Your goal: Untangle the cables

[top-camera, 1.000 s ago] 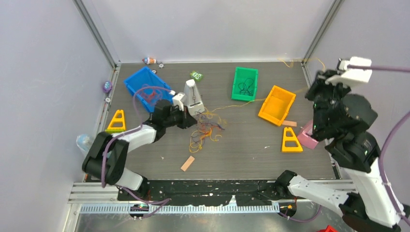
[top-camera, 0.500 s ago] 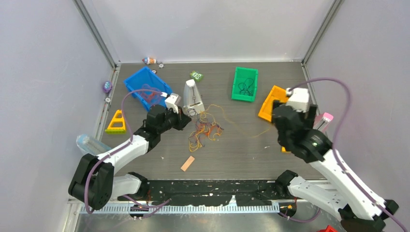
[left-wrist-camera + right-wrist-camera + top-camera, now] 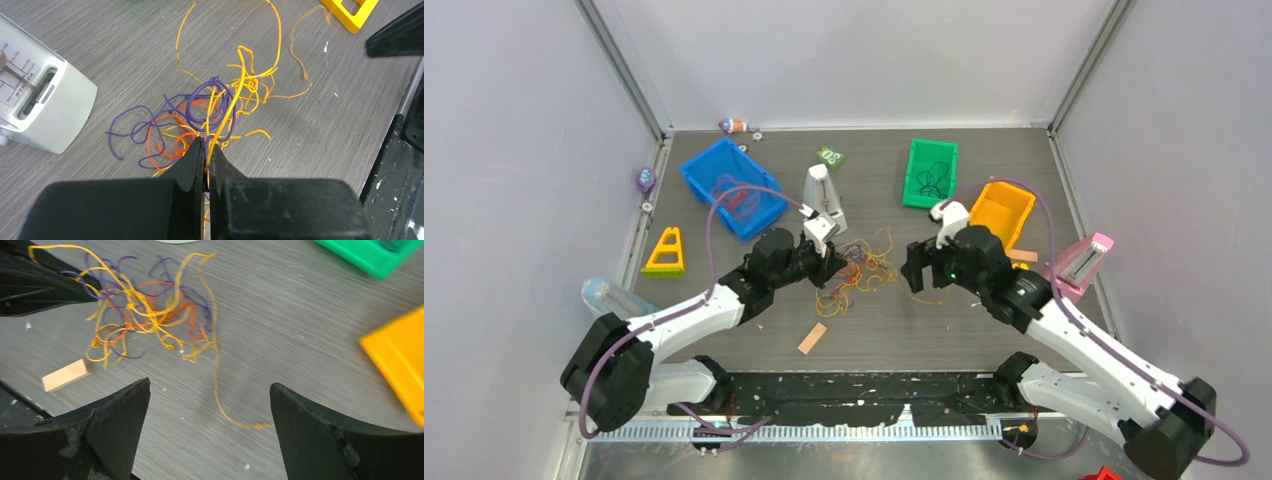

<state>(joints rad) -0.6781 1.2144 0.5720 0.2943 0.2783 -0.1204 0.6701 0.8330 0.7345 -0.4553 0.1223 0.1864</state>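
The cables [image 3: 856, 268] lie as a knot of thin yellow, orange and purple wires in the middle of the table. My left gripper [image 3: 832, 262] is at the knot's left side, shut on a yellow cable [image 3: 227, 111] that runs up from its jaws into the tangle [image 3: 210, 107]. My right gripper [image 3: 914, 270] hangs just right of the knot, jaws wide open and empty. In the right wrist view the tangle [image 3: 145, 315] lies ahead of it. A loose yellow strand [image 3: 220, 395] trails between its fingers [image 3: 117, 415].
A white metronome [image 3: 824, 200] stands just behind the knot. A blue bin [image 3: 769, 215], green bin [image 3: 912, 180] and orange bin [image 3: 1029, 205] line the back. Yellow triangles [image 3: 665, 252], a pink block [image 3: 1081, 262] and a small tan block [image 3: 812, 338] lie around.
My right arm swung down from the far right to just right of the knot and opened its jaws. My left gripper shifted right and toward me, still shut on the cable.
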